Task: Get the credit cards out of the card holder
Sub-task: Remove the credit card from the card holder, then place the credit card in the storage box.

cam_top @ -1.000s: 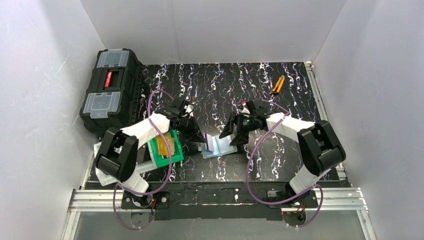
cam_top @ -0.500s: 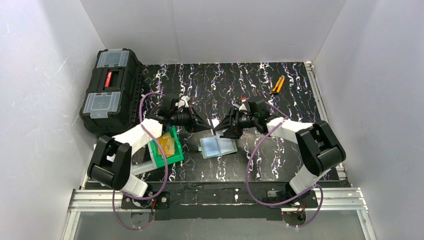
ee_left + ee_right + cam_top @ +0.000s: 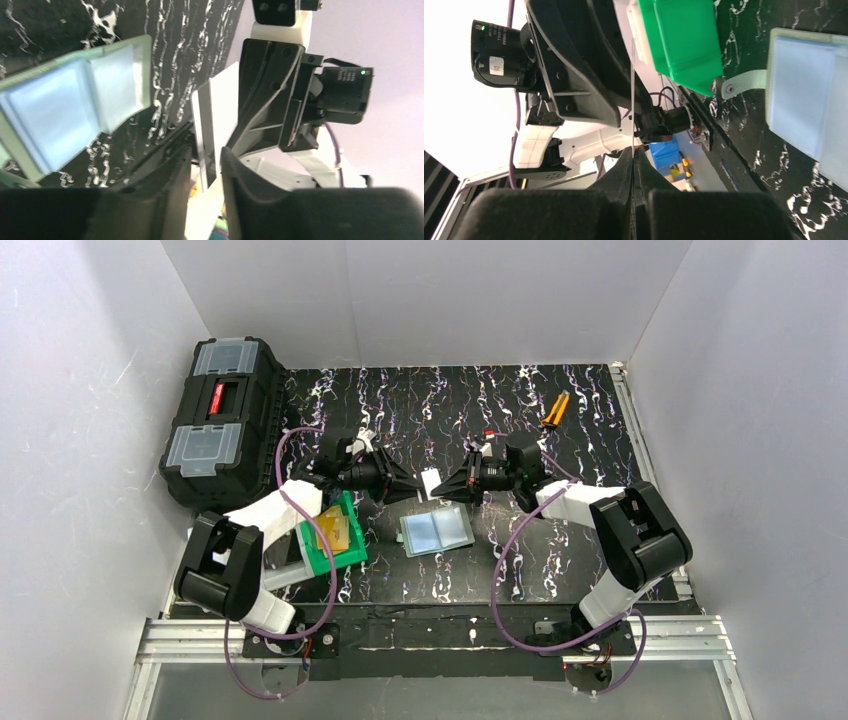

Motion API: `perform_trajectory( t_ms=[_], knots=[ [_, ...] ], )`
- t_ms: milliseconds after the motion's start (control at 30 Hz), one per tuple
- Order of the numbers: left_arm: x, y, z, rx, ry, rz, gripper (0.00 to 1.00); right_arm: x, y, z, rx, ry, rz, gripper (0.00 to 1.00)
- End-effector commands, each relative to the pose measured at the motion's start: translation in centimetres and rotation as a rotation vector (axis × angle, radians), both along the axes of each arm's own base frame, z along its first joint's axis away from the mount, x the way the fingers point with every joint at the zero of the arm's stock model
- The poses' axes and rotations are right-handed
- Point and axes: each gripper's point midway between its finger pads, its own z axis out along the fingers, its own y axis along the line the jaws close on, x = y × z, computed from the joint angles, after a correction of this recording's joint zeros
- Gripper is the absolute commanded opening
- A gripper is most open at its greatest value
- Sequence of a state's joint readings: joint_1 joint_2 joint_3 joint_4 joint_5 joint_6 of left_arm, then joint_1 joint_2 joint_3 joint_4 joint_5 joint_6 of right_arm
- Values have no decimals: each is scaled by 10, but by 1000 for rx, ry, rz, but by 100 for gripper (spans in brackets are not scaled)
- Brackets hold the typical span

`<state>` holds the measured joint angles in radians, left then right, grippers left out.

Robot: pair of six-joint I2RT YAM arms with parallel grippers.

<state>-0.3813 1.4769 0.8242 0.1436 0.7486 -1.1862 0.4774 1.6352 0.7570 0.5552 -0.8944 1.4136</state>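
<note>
One black, white-veined table (image 3: 600, 440) fills the middle of the top view. One black toolbox (image 3: 218, 420) with clear lid compartments stands at its upper left. Two arms meet tip to tip at centre. One green bin (image 3: 322, 558), left of centre, contains gold-tan cards (image 3: 335, 530); their number cannot be told. One card holder (image 3: 437, 531) lies open and flat just below centre, grey-green at the rim, with two glossy pale blue panels. One white card (image 3: 431, 481) with a dark stripe stands on edge above it. The right gripper (image 3: 447, 487) pinches this card; the left gripper (image 3: 412, 488) has its jaws slightly parted around it. One orange tool (image 3: 555, 410) lies upper right.
</note>
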Motion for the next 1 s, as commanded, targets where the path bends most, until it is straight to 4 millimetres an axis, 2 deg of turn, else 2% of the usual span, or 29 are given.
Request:
perform_trajectory(
  t_ms=[0, 100, 233, 433, 567, 600, 633, 700, 767, 833, 867, 967],
  knots=[
    [-11, -6, 36, -84, -81, -53, 36, -3, 5, 20, 96, -9, 30, 1],
    [-10, -6, 38, -91, -85, -52, 42, -3, 5, 31, 154, -19, 39, 1],
    [-8, -8, 41, -121, -90, -42, 40, -4, 8, 41, 207, -13, 59, 1],
    [-4, -10, 45, -162, -81, -26, 23, -7, 11, 44, 220, -12, 77, 1],
    [-3, -10, 44, -180, -79, -17, 1, -8, 11, 42, 215, -8, 77, 1],
    [-4, -10, 45, -181, -84, -16, 0, -9, 10, 40, 207, -4, 76, 3],
    [-4, -10, 44, -176, -86, -16, 0, -10, 11, 37, 198, -1, 79, 11],
    [-6, -8, 44, -158, -91, -19, 0, -11, 10, 30, 161, 8, 80, 36],
    [-9, -5, 40, -119, -92, -18, 0, -14, 9, 22, 108, 7, 80, 68],
    [-12, 0, 36, -62, -109, -26, 0, -15, 6, 16, 42, -4, 76, 93],
    [-13, 3, 35, -34, -104, -21, 0, -16, 4, 14, 8, -10, 75, 98],
    [-21, 18, 29, 95, -116, -32, 0, -16, -3, 11, -98, -45, 63, 98]
  ],
)
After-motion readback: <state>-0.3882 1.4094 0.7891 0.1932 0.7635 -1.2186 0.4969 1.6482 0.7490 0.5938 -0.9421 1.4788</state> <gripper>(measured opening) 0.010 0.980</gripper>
